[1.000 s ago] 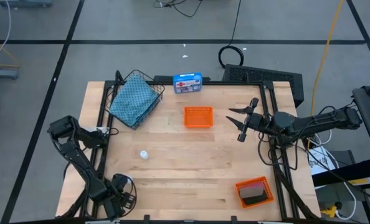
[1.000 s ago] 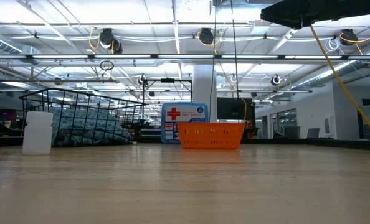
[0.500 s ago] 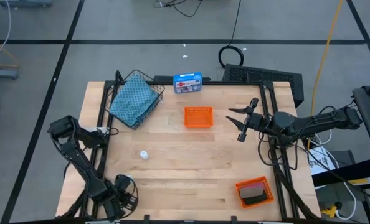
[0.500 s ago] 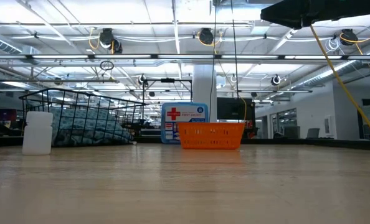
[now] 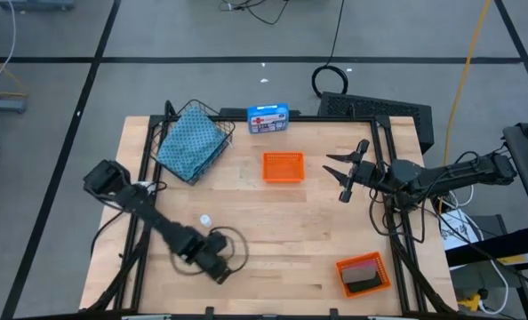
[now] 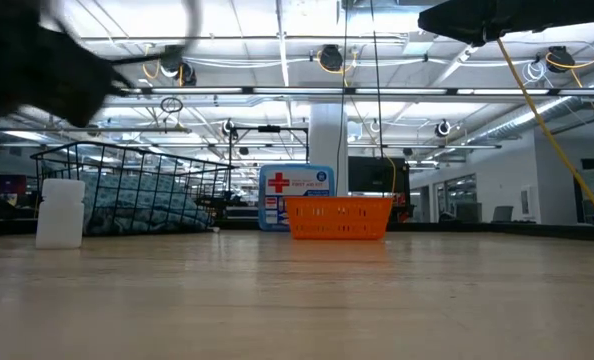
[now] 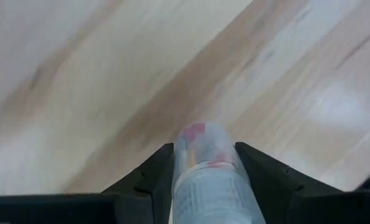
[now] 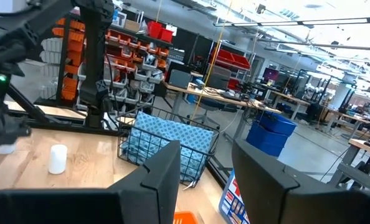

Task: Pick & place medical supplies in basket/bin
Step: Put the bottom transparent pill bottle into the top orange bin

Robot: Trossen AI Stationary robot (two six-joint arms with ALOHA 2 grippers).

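Observation:
The wire-mesh basket (image 5: pixel 193 142) stands at the far left of the table with the folded teal cloth (image 5: pixel 189 145) inside it. One white vial (image 5: pixel 206 220) stands upright on the wood left of centre; the low view shows this vial (image 6: pixel 60 213) in front of the basket (image 6: pixel 127 190). My left gripper (image 5: pixel 220 269) hovers near the table's near edge, on the near side of that vial, shut on a second translucent white vial (image 7: pixel 205 171). My right gripper (image 5: pixel 340 173) waits open at the right side, right of the orange tray. The right wrist view shows basket (image 8: pixel 169 146) and vial (image 8: pixel 58 158). My left gripper pinches the translucent white vial between its two fingers (image 7: pixel 154 177), one on each side. The vial lies along the fingers, and its end with pink-red marks (image 7: pixel 197 134) sticks out past their tips. It is held clear above the wooden tabletop.
A blue box with a red-and-white label (image 5: pixel 268 117) stands at the far edge. An orange tray (image 5: pixel 283 167) sits mid-table. A second orange tray (image 5: pixel 364 273) with dark and pink contents is at the near right corner. Black frame rails run along both table sides.
My left arm has swung quickly from the near-left corner toward the table's right, along the near edge, and its gripper now hangs on the near side of the standing vial. It enters the low view as a dark blur at the upper left. The standing vial has stayed put.

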